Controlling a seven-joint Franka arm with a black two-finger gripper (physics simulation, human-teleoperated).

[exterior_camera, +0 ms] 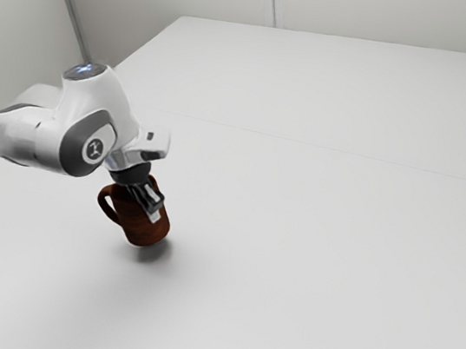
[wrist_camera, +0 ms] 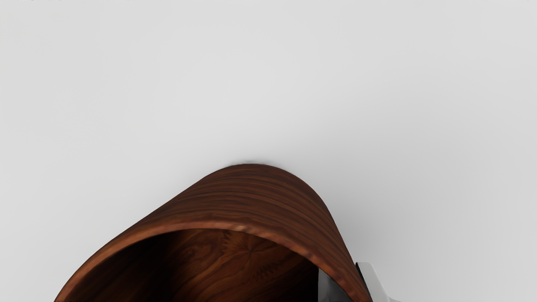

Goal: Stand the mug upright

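The brown mug [exterior_camera: 144,227] is in the left part of the exterior view, a bit below the middle, and it is tipped, not standing straight. Its bottom points down and toward the view's right, and its handle [exterior_camera: 106,201] sticks out on the view's left side. So I think the job is about halfway: the mug is held and its bottom is lower than its top, but it has to be turned more, set flat and let go. The gripper [exterior_camera: 153,213] has the mug by its side wall, close to the rim [wrist_camera: 201,225]. One finger [wrist_camera: 329,289] is inside the mug and the other finger [wrist_camera: 374,283] is outside, and they look pinched on the wall between them. The big round mouth opens up toward the hand. A dark shadow [exterior_camera: 152,254] sits just under the mug on the white table [exterior_camera: 316,266], but I can't tell if the bottom touches down. The white arm [exterior_camera: 89,140] reaches in from the left edge of the exterior view. Next, it should turn the mug gently, because it could swing or slip with only one bit of wall held.
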